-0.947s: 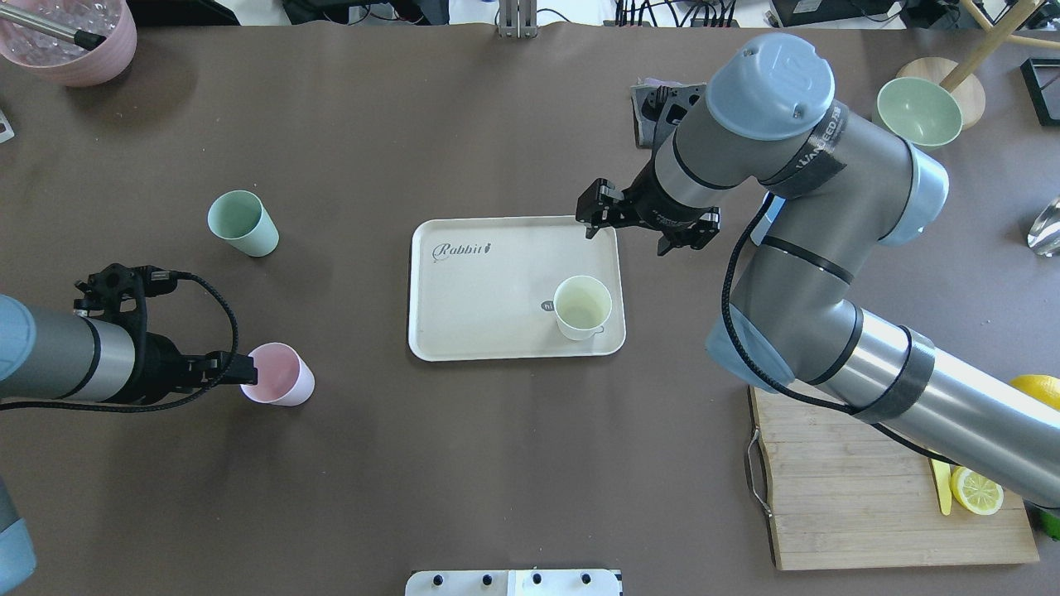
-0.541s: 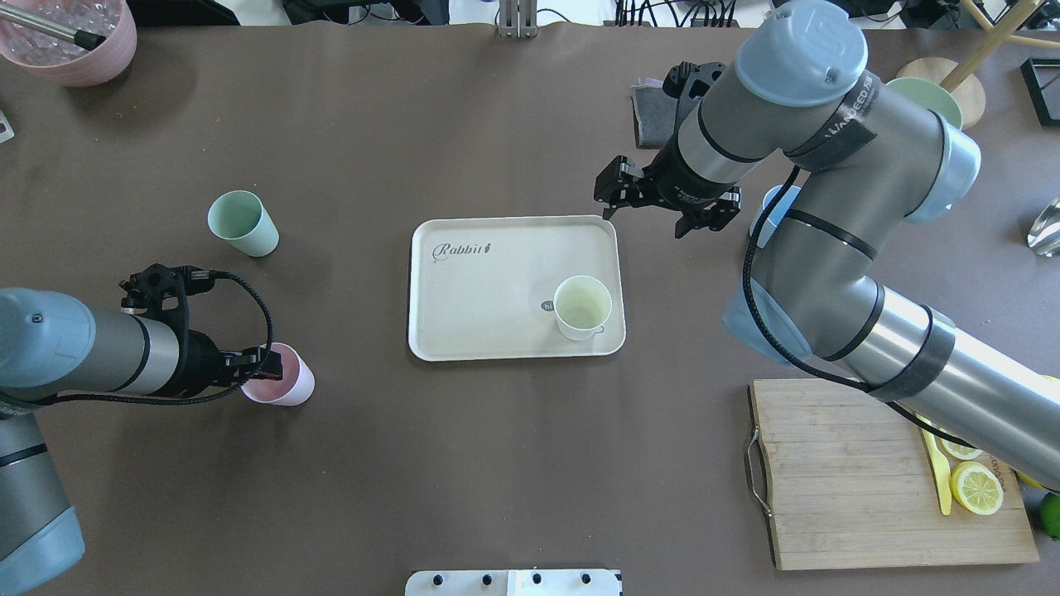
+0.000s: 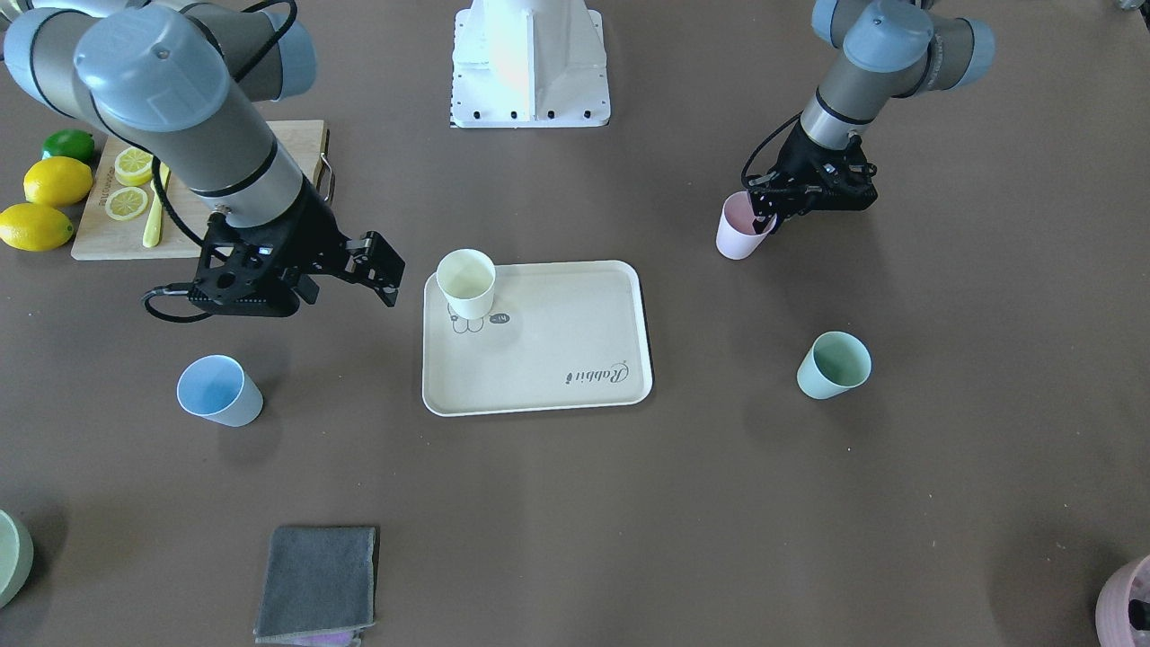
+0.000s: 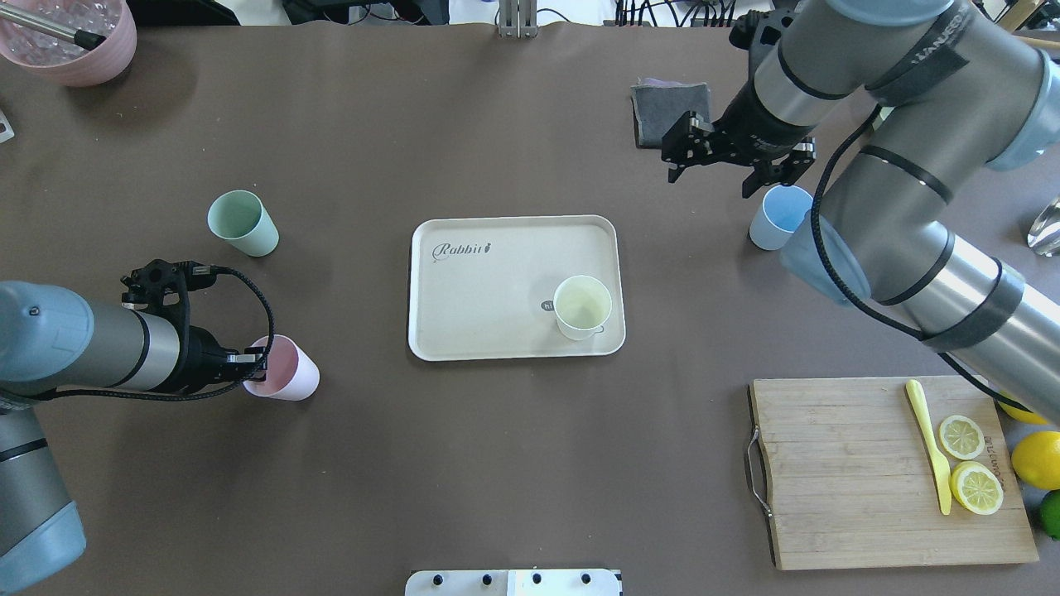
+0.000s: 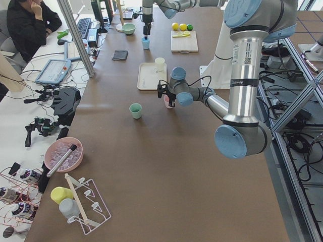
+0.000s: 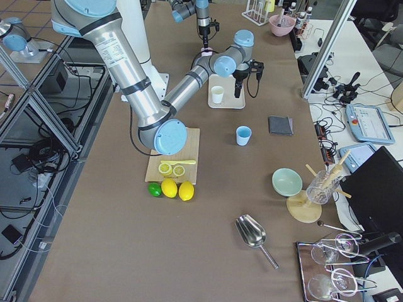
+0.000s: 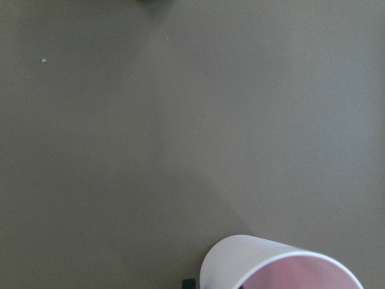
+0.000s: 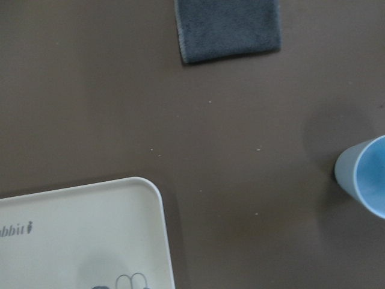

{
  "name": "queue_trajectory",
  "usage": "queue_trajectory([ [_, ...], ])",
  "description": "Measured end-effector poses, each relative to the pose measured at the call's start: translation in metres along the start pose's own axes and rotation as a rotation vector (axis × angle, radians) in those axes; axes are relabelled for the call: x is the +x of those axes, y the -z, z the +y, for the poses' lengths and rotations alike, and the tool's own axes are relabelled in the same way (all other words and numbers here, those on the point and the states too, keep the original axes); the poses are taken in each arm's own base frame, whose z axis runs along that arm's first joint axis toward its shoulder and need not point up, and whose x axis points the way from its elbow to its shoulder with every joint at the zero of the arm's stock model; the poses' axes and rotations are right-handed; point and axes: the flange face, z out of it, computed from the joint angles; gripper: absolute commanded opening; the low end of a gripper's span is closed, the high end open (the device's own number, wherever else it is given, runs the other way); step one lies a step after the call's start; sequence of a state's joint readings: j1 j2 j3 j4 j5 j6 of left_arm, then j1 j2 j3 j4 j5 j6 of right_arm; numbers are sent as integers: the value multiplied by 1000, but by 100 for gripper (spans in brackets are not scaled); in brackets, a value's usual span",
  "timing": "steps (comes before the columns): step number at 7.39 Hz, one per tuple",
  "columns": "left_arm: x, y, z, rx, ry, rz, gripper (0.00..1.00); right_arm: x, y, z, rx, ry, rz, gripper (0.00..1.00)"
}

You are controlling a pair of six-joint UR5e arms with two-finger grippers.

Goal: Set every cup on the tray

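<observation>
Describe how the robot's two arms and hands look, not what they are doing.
Both the left arm and right arm are silver-grey tubes with pale blue joint caps and black rings. The right arm wears a black strap with white lettering; black cables trail along both wrists. The left hand and right hand are black, angular and two-fingered.

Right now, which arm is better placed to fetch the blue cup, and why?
Right. The right gripper, open, hovers beside the blue cup; the left gripper grips the pink cup beyond the tray.
</observation>
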State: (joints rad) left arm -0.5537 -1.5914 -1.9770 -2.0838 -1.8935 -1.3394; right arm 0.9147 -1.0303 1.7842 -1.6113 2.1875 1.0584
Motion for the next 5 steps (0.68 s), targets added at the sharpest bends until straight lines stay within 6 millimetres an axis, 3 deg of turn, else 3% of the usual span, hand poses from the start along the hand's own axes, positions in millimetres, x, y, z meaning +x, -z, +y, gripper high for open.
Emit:
queue_trajectory([
  [2,25,20,-19,-19,25,22,0,57,3,-22,13,41,53,100],
  [5,144,30,-56,0,91,-16,0,112,-13,-46,24,75,127,100],
])
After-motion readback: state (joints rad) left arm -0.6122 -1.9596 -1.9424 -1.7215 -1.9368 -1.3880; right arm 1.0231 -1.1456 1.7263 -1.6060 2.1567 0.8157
